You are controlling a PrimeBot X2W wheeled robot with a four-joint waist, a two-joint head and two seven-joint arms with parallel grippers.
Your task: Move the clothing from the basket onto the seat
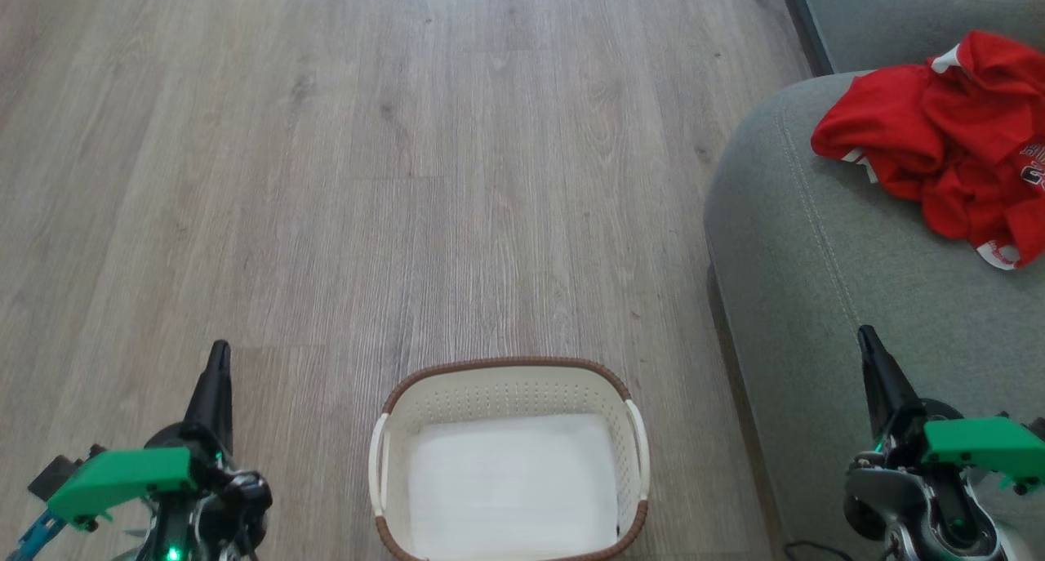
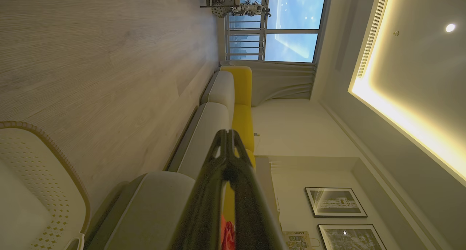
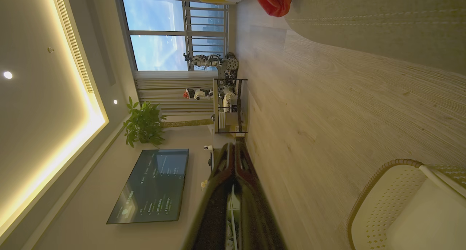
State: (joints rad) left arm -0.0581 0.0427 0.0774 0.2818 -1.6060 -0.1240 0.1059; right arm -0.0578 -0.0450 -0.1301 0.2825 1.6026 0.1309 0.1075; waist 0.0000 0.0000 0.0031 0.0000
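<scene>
While the left fingers (image 1: pixel 219 350) and the right fingers (image 1: pixel 867 336) are each pressed shut and hold nothing, the basket (image 1: pixel 506 391) sits between them on the wooden floor (image 1: pixel 408 177), with its pale bottom showing whole. Beyond it to the right is the grey-green seat (image 1: pixel 816 242). The clothing (image 1: pixel 947 136) lies on the seat in a crumpled red heap, well apart from the basket.
</scene>
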